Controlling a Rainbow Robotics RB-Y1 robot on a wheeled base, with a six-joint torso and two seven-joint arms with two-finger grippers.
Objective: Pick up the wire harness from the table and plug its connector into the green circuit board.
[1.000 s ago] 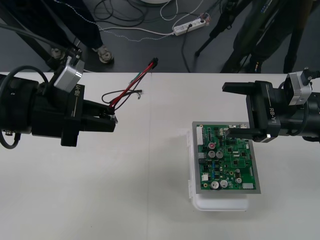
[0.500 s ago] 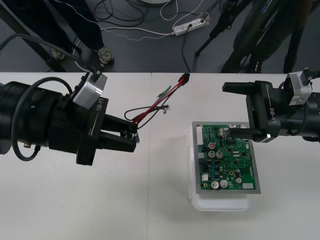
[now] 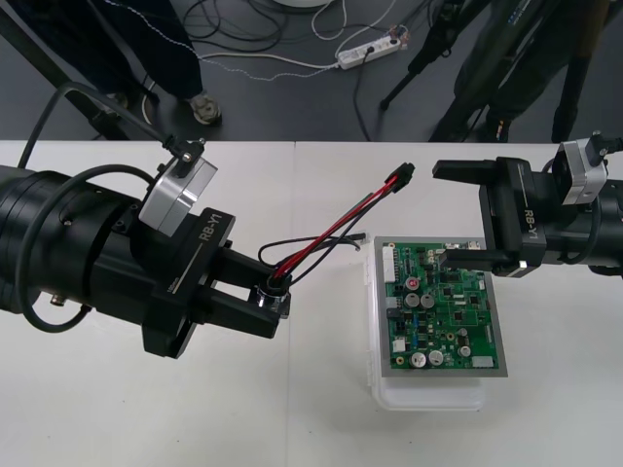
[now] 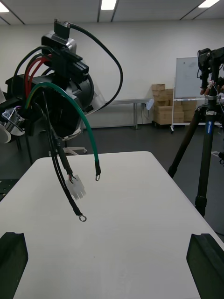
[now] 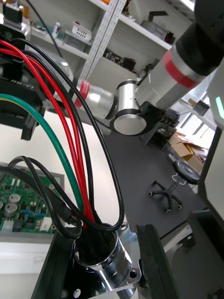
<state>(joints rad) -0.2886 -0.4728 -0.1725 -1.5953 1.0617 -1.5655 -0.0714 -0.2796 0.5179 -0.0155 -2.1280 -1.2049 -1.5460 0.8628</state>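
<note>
Found left gripper [image 3: 270, 301] nearest, fingers [image 5: 58, 275] clamped on socket [image 5: 105, 257] of harness [image 3: 350, 219], all lifted clear of table [image 3: 292, 418]. Judged pick-up done.

Noted wires [image 3: 331, 232] running up and away from socket toward board [image 3: 443, 316]. Noted plug [image 3: 399, 177] at far end, hanging free just beyond board's far-left corner, touching nothing. Recorded as not yet in board.

Noted right gripper [image 3: 463, 214] over board's far edge, jaws wide apart, holding nothing.

Judged remaining: carry plug to its header on board, probably with a regrip or handover nearer plug, then align and seat.

Materials, near to far:
- Fingers: black, flat, matte.
- Socket: round polished metal barrel with flat flange; smooth, likely slippery.
- Wires: thin, glossy, springy, bowed in loose loops; red, black, one green wire [image 4: 88, 126].
- From right wrist view: green wire and one black wire ending in small ring lugs, small white connector [image 4: 77, 189] dangling between.
- Board: green rectangle, metal-edged, crowded with small cylindrical parts.
- Base [image 3: 428, 397]: white, plastic by appearance.
- Plug: small black block.
</note>
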